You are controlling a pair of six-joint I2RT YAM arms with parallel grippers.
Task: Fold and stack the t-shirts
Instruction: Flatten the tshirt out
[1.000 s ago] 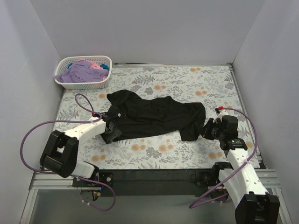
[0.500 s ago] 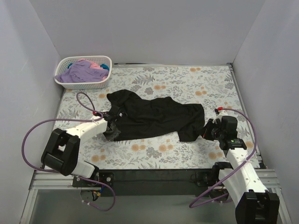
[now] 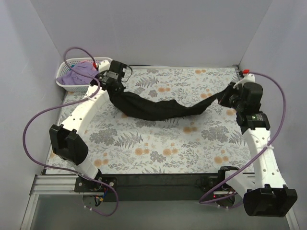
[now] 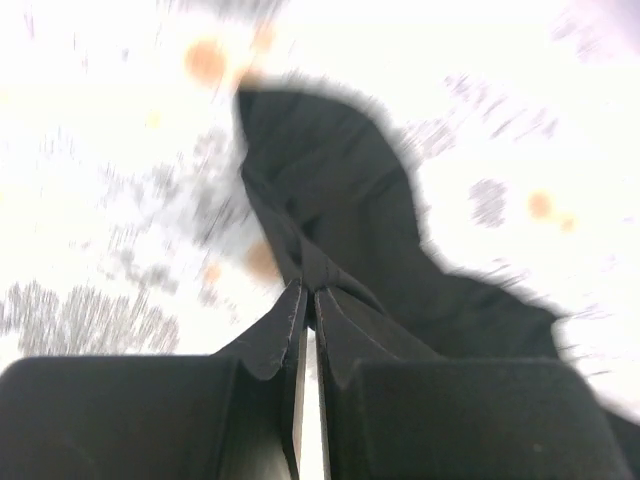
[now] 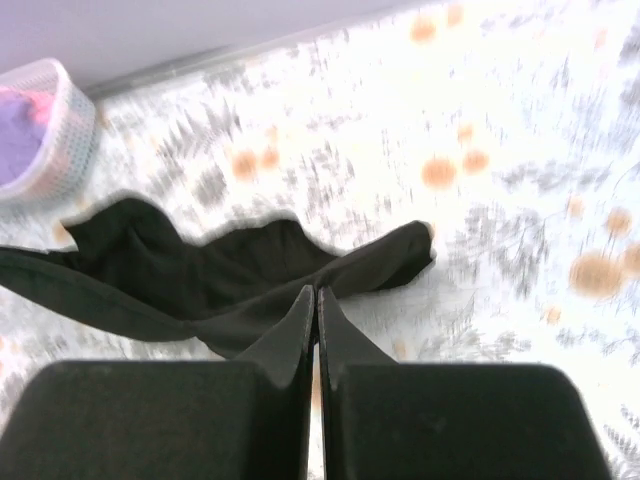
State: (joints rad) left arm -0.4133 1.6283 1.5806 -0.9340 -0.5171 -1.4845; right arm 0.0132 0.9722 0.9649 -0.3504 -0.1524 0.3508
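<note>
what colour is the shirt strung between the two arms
The t-shirt is plain black; clearest in the top external view.

The black t-shirt [image 3: 153,109] hangs as a sagging band between the left end effector [image 3: 112,84] and the right end effector [image 3: 230,94], barring the far middle of the desk [image 3: 144,146]. On its near side the floral surface lies open. A white lattice basket [image 3: 66,86] fills the far-left corner. Walls [image 3: 144,33] close three sides.
</note>
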